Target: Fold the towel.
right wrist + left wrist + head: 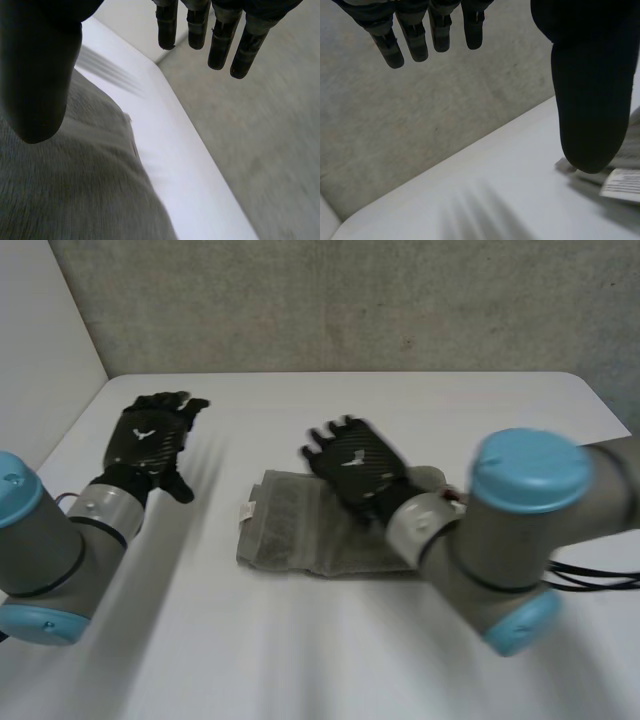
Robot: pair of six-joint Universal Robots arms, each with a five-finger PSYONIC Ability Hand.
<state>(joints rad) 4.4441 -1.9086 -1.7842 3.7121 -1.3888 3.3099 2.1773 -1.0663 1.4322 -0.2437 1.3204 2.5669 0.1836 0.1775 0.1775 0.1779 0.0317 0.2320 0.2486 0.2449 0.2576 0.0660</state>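
Observation:
A grey towel (290,530) lies folded into a small rectangle in the middle of the white table (300,660), with a white label (247,511) at its left edge. My right hand (355,465) hovers over the towel's far right part, fingers straight and spread, holding nothing. The towel (75,185) lies under its thumb in the right wrist view, and the fingers (220,40) reach past the towel's edge. My left hand (148,440) floats above bare table to the left of the towel, open. Beside its thumb (590,100) I see the label (622,185).
A grey wall (350,300) runs behind the table's far edge. A white panel (40,330) stands at the far left. Bare table surrounds the towel, widest at the front.

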